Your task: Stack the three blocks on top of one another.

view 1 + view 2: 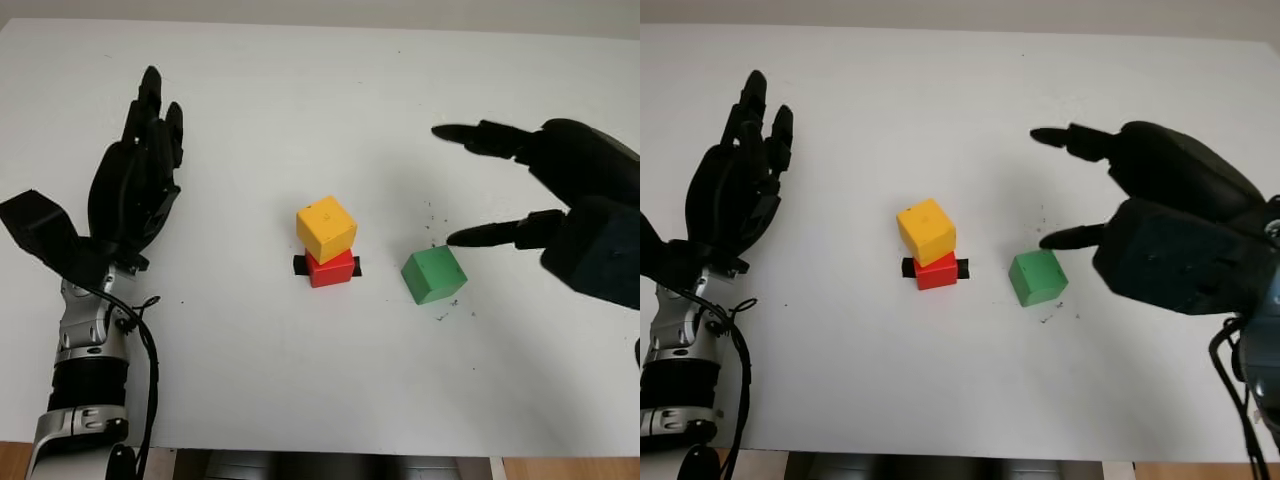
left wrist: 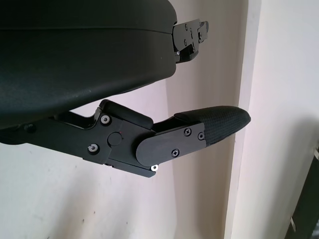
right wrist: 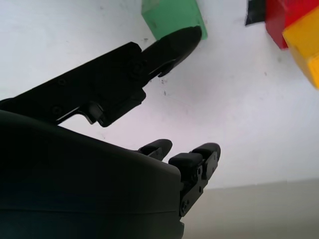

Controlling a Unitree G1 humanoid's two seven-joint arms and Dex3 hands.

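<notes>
3 blocks: yellow block (image 1: 326,227) on red block (image 1: 331,268), green block (image 1: 433,275) apart by open right hand (image 1: 560,205).

We see two blocks stacked (image 1: 327,228) near the middle of the table (image 1: 300,380), the upper one turned a little on the lower. The bottom block sits on a strip of tape (image 1: 300,265) that pokes out at both sides. A third block (image 1: 433,275) lies alone just to the right of the stack, apart from it. Our right hand (image 1: 560,200) hangs open beside this lone block, one fingertip (image 1: 462,237) close behind it. Our left hand (image 1: 135,185) is open far off at the table's left.
</notes>
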